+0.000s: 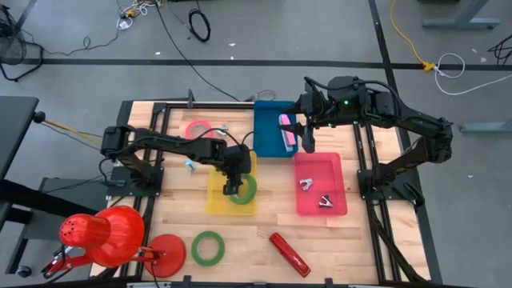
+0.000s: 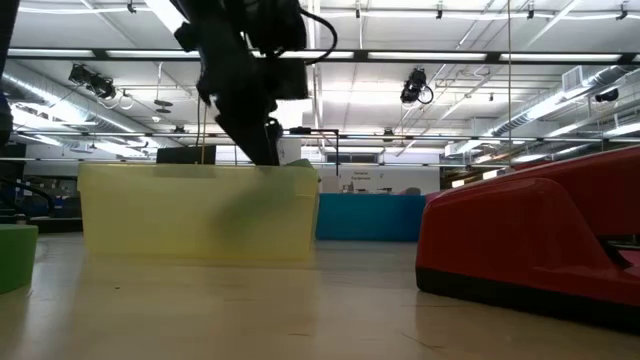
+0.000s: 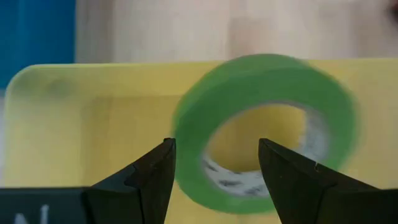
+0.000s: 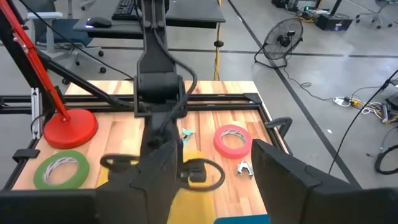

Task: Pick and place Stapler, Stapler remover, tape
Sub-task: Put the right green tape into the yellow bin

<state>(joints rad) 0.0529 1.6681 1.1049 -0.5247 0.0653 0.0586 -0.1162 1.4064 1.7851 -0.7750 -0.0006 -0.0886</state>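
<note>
A green tape roll point(image 1: 246, 190) lies in the yellow tray point(image 1: 218, 200) at the table's middle. My left gripper point(image 1: 232, 186) is open just above it. In the left wrist view the roll point(image 3: 267, 118) shows past the two spread fingertips point(image 3: 214, 149), leaning on the tray's side wall. A pink stapler point(image 1: 286, 132) lies in the blue tray point(image 1: 268, 120). Two stapler removers point(image 1: 316, 194) lie in the red tray point(image 1: 336, 172). My right gripper point(image 1: 306, 140) is open and empty above the blue tray's right edge.
A second green tape roll point(image 1: 208, 248) and a red stapler point(image 1: 289, 254) lie on the table near the front edge. A red tape roll point(image 1: 198, 128) lies at the far left. A red lamp point(image 1: 104, 236) stands at the front left corner.
</note>
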